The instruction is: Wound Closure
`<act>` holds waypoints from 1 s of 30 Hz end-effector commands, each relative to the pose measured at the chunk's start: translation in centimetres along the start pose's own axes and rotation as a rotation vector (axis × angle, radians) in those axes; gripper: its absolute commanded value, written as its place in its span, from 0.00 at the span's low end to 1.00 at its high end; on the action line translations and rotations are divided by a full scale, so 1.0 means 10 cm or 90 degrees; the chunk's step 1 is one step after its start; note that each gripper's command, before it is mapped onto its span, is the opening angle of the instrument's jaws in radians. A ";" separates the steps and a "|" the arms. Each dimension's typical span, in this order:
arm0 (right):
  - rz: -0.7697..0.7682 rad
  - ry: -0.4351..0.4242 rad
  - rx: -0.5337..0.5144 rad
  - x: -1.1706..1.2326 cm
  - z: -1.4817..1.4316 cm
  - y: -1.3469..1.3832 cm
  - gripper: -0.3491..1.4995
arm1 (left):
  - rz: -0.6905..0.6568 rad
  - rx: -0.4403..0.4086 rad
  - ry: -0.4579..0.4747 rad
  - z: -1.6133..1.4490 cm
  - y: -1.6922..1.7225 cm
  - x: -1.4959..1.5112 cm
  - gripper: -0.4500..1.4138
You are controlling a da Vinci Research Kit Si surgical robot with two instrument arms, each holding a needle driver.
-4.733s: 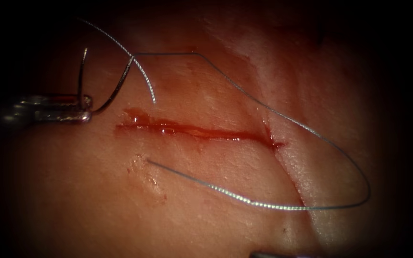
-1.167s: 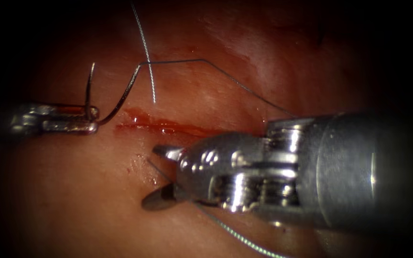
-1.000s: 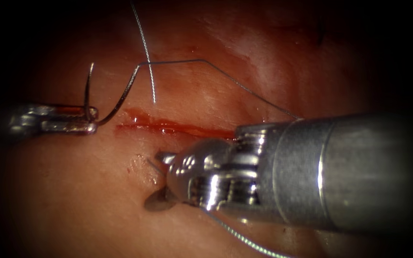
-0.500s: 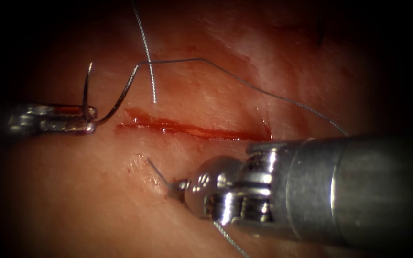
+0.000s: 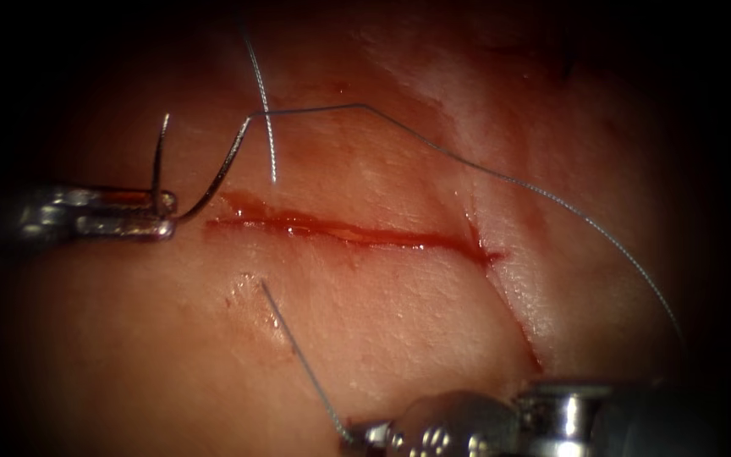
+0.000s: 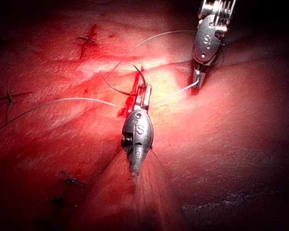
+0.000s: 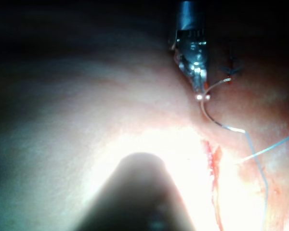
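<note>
Needle (image 5: 205, 173) sits clear of the tissue (image 5: 399, 313), clamped mid-curve in my left gripper (image 5: 158, 216) at the cut's (image 5: 349, 233) left end. My right gripper (image 5: 357, 436) is closed on the thread (image 5: 302, 364); pulling harder could tear it through the tissue.

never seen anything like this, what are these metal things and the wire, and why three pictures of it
It's a bench practice: a surgical robot stitching a cut in pork tissue. One picture looks down from an endoscope; the other two come from cameras near each arm's wrist. The left tool grips the curved needle about mid-curve, clear of the tissue, at the cut's left end. The "wire" is thread trailing from the needle. The right tool holds the thread some way from where it leaves the tissue below the cut.
</note>
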 end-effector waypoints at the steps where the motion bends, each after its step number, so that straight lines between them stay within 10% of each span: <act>1: -0.005 0.002 0.009 0.000 0.007 -0.011 0.00 | 0.000 -0.001 0.000 0.005 0.000 -0.007 0.00; 10: -0.027 -0.015 0.047 -0.018 -0.008 -0.034 0.02 | 0.000 -0.001 0.000 0.005 0.000 -0.007 0.00; 12: -0.025 0.011 0.001 -0.019 -0.015 -0.031 0.66 | 0.000 -0.001 0.000 0.005 0.000 -0.007 0.00; 14: -0.012 0.053 -0.040 -0.019 -0.029 -0.022 0.92 | 0.000 -0.001 0.000 0.005 0.000 -0.007 0.00; 30: 0.184 0.173 -0.143 0.028 -0.112 0.052 0.89 | 0.000 -0.002 0.000 0.004 0.000 -0.007 0.00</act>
